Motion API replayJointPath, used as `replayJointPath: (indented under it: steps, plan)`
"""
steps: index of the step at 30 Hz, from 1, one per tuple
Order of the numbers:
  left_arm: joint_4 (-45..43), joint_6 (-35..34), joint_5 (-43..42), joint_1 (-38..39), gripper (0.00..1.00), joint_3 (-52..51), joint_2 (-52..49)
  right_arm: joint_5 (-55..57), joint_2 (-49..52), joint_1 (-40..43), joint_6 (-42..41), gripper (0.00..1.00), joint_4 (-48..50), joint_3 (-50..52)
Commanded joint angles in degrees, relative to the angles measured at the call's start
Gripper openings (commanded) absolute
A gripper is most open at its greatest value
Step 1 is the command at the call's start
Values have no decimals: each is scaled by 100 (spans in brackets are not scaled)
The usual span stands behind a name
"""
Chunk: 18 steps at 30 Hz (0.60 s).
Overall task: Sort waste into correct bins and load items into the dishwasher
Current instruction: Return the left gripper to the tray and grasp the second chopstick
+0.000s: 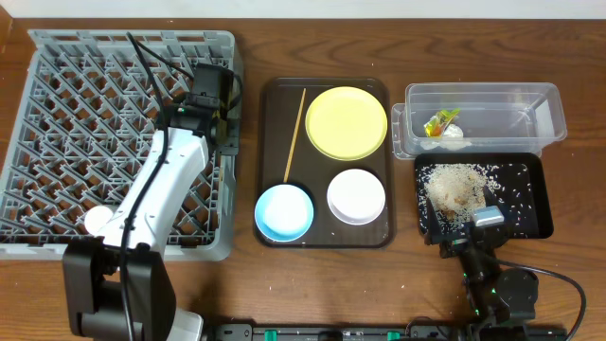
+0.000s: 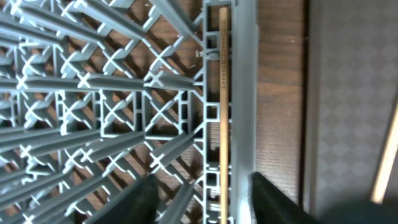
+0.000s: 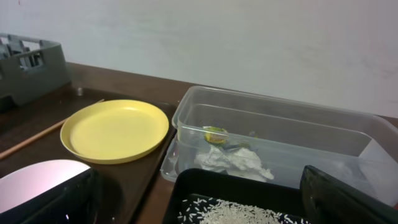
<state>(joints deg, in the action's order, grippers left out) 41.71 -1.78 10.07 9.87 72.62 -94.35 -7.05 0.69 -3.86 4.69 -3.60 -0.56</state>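
The dishwasher rack (image 1: 85, 114) fills the left of the table. My left gripper (image 1: 223, 116) hangs over its right rim, open. One chopstick (image 2: 222, 112) lies along that rim between the spread fingers (image 2: 142, 200), touching neither. A second chopstick (image 1: 295, 133) lies on the brown tray beside the yellow plate (image 1: 347, 123), white bowl (image 1: 356, 196) and blue bowl (image 1: 284, 212). A small white cup (image 1: 98, 220) sits in the rack. The clear tub (image 1: 516, 99) holds the wrapper (image 1: 441, 121) and white scrap (image 1: 453, 135). Rice (image 1: 454, 185) lies in the black tray (image 1: 535, 204). My right gripper (image 1: 478, 224) is open and empty at that tray's near edge.
The brown serving tray (image 1: 324, 237) lies between rack and bins. In the right wrist view the yellow plate (image 3: 115, 130) is at left, the clear tub (image 3: 298, 127) straight ahead and the black tray's rim (image 3: 249, 183) below. Bare wood shows along the table's front.
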Motion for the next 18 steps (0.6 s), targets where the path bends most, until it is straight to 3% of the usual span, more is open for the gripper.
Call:
replayJointPath:
  steps: [1,4,5,8,12,18]
  plan:
    - [-24,44,-741,-2,54,83,157,13,-37,46,55,99,0,24]
    - [-411,-31,-2500,105,53,87,146,13,-37,46,55,99,0,24]
    - [-549,-142,-2723,177,53,85,127,13,-37,46,55,99,0,24]
    - [-960,-341,-2653,490,53,74,15,13,-37,46,55,99,0,24]
    - [-1368,-339,-1499,920,53,72,-433,13,-37,46,55,99,0,24]
    - [-1805,-321,-1434,1143,53,72,-1244,13,-37,46,55,99,0,24]
